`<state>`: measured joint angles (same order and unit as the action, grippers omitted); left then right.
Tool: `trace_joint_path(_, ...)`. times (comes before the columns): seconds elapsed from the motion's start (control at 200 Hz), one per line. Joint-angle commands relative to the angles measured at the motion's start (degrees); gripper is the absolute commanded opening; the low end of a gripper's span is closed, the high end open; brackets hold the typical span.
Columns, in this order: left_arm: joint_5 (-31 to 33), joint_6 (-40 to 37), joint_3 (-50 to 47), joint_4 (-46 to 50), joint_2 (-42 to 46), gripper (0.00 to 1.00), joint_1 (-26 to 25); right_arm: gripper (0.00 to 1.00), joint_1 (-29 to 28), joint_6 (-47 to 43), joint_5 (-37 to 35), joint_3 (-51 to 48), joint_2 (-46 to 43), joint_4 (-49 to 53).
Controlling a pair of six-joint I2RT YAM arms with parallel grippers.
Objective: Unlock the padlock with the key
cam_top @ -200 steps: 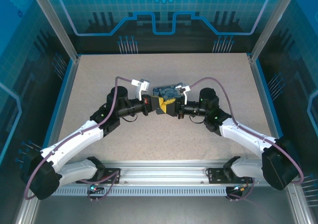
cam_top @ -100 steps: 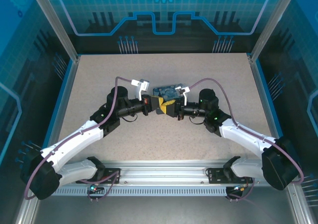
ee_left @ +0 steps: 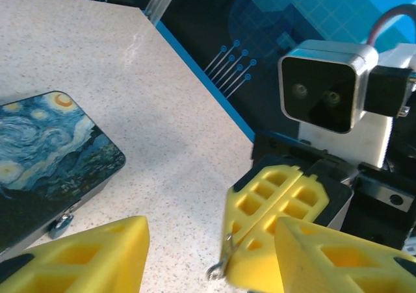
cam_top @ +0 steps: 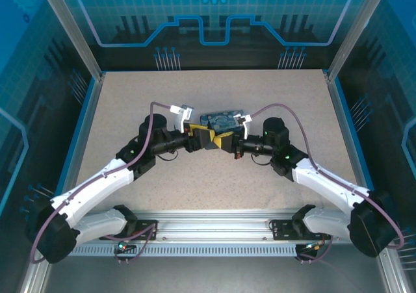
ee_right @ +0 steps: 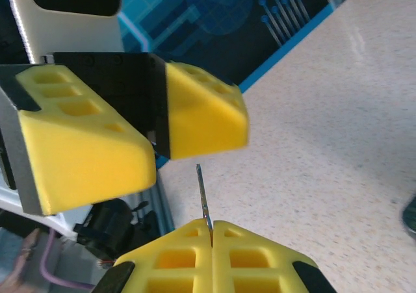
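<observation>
The key, a thin dark metal strip, sticks out from my right gripper, which is shut on it. In the left wrist view the key's ring end hangs off the right gripper's fingers. My left gripper stands open around that spot, one finger on each side and apart from the key. Both grippers meet mid-table, left and right. The padlock, a tiny silvery piece, hangs at the near edge of the blue-and-yellow painted tin.
The painted tin lies just behind the two grippers on the speckled tabletop. Blue walls and metal frame posts enclose the table. A rail runs along the near edge by the arm bases.
My left gripper's jaws have opened and stand off the key. My right gripper's jaws have closed fully on the key. Both wrists shifted slightly.
</observation>
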<state>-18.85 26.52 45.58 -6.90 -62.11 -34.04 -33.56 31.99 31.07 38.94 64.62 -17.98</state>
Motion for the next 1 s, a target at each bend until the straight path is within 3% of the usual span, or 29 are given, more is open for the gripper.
trace_joint_path(0.0, 4.2, -3.0, 1.6, 3.6, 1.6, 0.62, -0.3, 0.00, 1.9, -3.9, -8.0, -0.6, -4.2, 11.1)
trace_joint_path(0.235, 7.2, -6.5, 5.6, 6.7, -7.3, 0.67, -0.3, 0.00, 4.3, -10.2, -28.4, 3.1, -10.6, 37.3)
trace_joint_path(0.505, 6.8, -12.8, 20.7, 13.6, -28.0, 0.67, -2.2, 0.00, 4.7, -10.1, -42.8, 1.7, -19.6, 48.2)
trace_joint_path(0.995, 2.5, -15.2, 44.3, 22.2, -53.2, 0.67, -6.2, 0.00, 7.3, -10.9, -47.1, 3.2, -26.3, 56.4)
